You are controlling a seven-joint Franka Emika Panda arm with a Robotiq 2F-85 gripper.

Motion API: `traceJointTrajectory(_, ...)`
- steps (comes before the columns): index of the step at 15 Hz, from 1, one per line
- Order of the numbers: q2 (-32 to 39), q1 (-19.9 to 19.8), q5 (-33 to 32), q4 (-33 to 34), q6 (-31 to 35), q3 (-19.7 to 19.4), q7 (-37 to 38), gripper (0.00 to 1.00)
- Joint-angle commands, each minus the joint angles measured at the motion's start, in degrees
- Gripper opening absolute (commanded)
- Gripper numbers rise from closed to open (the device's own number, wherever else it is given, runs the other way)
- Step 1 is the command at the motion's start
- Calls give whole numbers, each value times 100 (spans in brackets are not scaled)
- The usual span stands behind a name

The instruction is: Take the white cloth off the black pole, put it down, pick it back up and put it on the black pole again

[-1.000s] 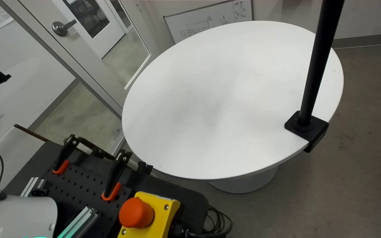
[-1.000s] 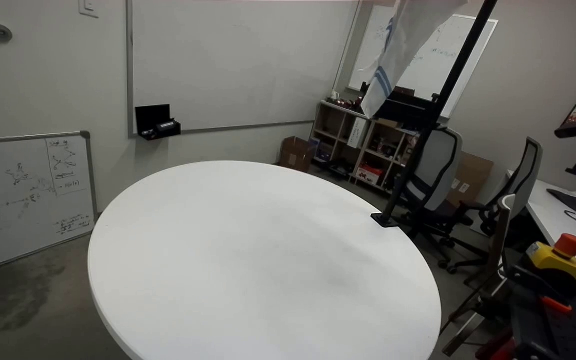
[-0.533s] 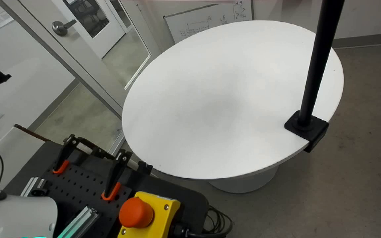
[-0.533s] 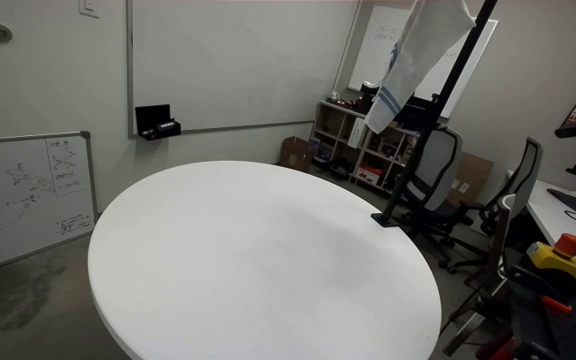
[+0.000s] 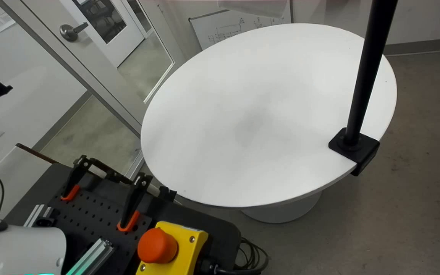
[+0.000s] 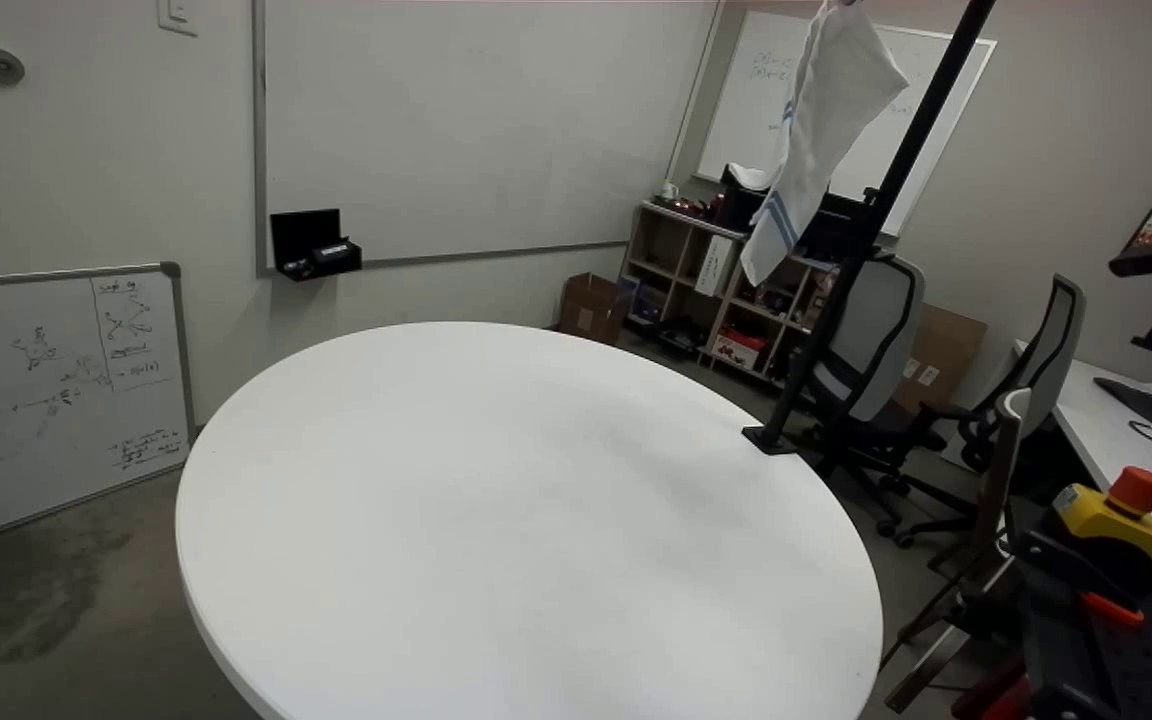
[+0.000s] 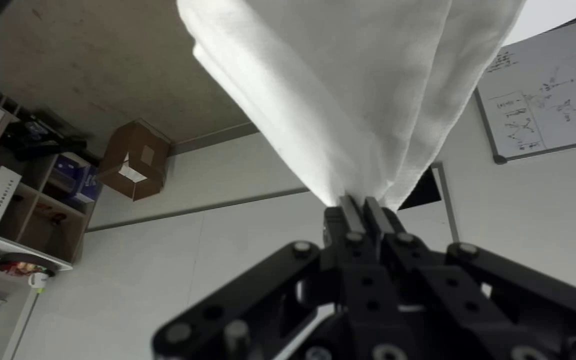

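Gripper (image 7: 358, 199): fingers (image 7: 350, 212) pinching a gathered bunch of white cloth (image 7: 353, 95). Narrow pinch; main risk is fabric creeping out under a tug.

Rest of the cloth hangs loose below the fingers; fast travel would likely swing it.

Next, off to the fingers' side: black pole (image 5: 368, 72). Both exterior views show a gap between cloth and pole, depth unclear. Loose corner could snag if the path runs close, stripping the pinch.

Well below the fingers: round tabletop (image 6: 526, 520), cloth not on it. Straight-down release probably makes a heap, harder to re-grab; release past the rim could dump it on the floor (image 5: 414, 214).

Can't tell if this is the put-down leg or the re-hang. If re-hang: pole top is out of frame in both exterior views, easy to misjudge height.

Pose: gripper high, essentially above frame in both exterior views. Wrist view is upside down, so fingers read as pointing downward. Only other arm part showing: likely the base (image 5: 29, 248), far from the fingers.
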Motion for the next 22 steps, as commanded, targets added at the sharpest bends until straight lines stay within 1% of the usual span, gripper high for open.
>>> traceJointTrajectory(1,690,-45,-322,814,-204,70,649,3)
traceJointTrajectory(7,1561,162,-1109,1365,-226,24,1764,3)
traceJointTrajectory(9,1835,229,-1209,1572,-302,-28,2021,3)
traceJointTrajectory(13,2266,309,-1208,1959,-557,-142,2384,2)
traceJointTrajectory(14,2336,324,-1204,2038,-662,-168,2438,5)
traceJointTrajectory(15,2401,335,-1201,2112,-738,-187,2473,30)
traceJointTrajectory(16,2448,343,-1197,2168,-806,-202,2512,31)
traceJointTrajectory(17,2503,348,-1188,2243,-879,-211,2530,36)
traceJointTrajectory(22,2615,391,-1204,2441,-1054,-244,2593,71)
